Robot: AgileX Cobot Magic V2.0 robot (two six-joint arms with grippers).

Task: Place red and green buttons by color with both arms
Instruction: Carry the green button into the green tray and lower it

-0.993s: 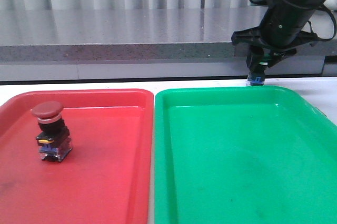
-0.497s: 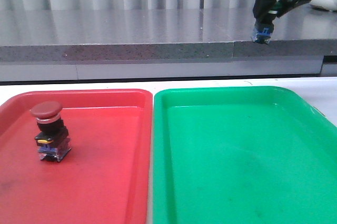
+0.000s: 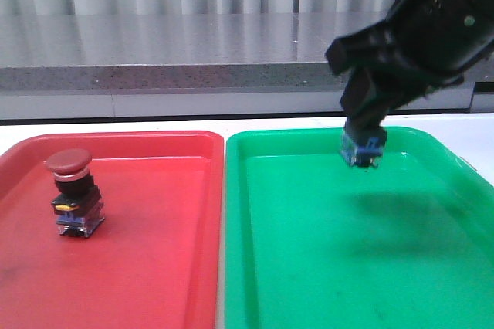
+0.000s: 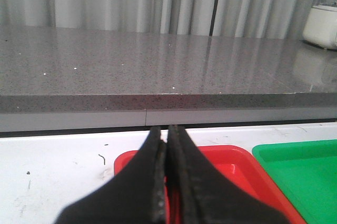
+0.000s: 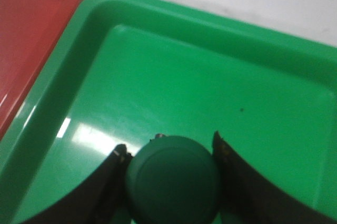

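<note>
Right tool (image 3: 361,146) is gripping green button (image 5: 172,177), hanging over green tray (image 3: 324,267), upper right of frame. Advice: lower until base is touching, then release. Left tool (image 4: 167,182) is clenched, empty.

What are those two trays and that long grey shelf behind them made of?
The red tray and green tray look like glossy moulded plastic: rounded rims, soft reflections. The grey shelf looks like polished speckled stone or a stone-look composite; it mirrors the curtains, but which one I cannot tell.
</note>
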